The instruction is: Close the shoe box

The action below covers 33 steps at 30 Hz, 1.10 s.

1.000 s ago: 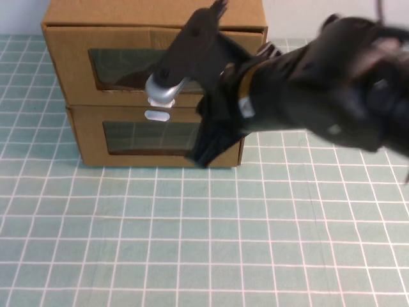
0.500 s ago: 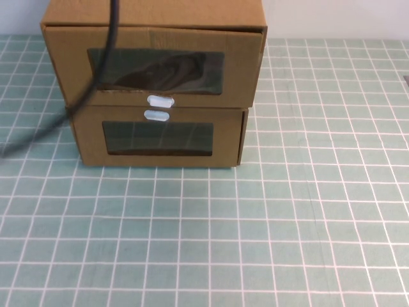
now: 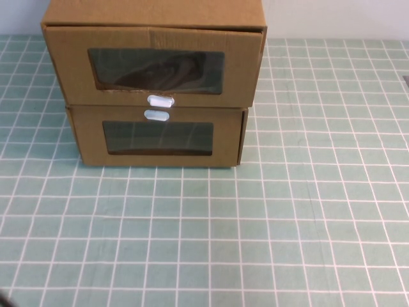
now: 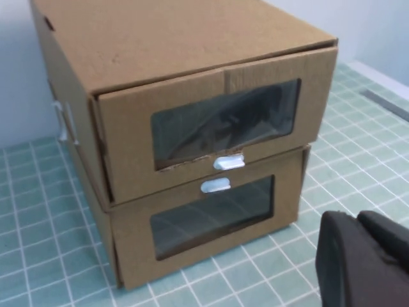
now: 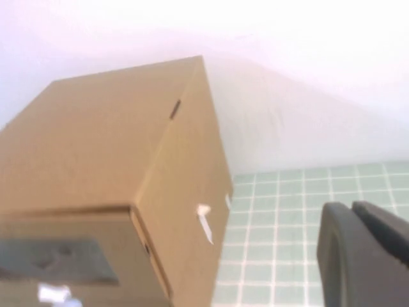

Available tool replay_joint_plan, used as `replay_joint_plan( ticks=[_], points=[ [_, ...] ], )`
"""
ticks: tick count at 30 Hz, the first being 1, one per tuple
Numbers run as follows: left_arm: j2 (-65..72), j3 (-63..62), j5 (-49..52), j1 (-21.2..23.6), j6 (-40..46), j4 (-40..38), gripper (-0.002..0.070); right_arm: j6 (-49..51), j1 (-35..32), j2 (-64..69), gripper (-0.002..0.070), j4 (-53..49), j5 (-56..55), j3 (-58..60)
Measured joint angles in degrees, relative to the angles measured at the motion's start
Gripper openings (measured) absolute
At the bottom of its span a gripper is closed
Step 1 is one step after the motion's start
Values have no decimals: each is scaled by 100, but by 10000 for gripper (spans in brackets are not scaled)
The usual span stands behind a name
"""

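A: How far along is the task?
B: Nearly done, by appearance: the shoe box (image 3: 156,67), upper of two stacked, has its drawer front almost flush, projecting slightly.

A: Its look and place?
B: Brown cardboard, clear window, white pull tab (image 3: 160,100) beneath; atop the lower box (image 3: 158,137) on the tabletop (image 3: 268,230).

A: The end effectors?
B: Left end effector (image 4: 364,262) low before the boxes, right end effector (image 5: 364,246) beside them; grip undeterminable, nothing visibly held.
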Motion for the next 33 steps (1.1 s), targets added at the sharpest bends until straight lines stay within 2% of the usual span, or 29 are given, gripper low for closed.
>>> replay_joint_plan(
  ticks=[7,14,21,33],
  points=[
    [-979,1259,-452,0,0,0,-5,-392,0,-1597,-14,-15,-65,1899],
    [-1045,1868,-742,0,-66,-39,-5,-453,0,-2688,-14,-149,-524,3231],
    [-1045,1918,-1066,0,-77,-49,-5,-453,0,-2846,-14,-149,-568,3620],
    [-1045,1932,-1067,0,-77,-49,-5,-453,-9,-2846,-14,-149,-313,3632]
  ],
)
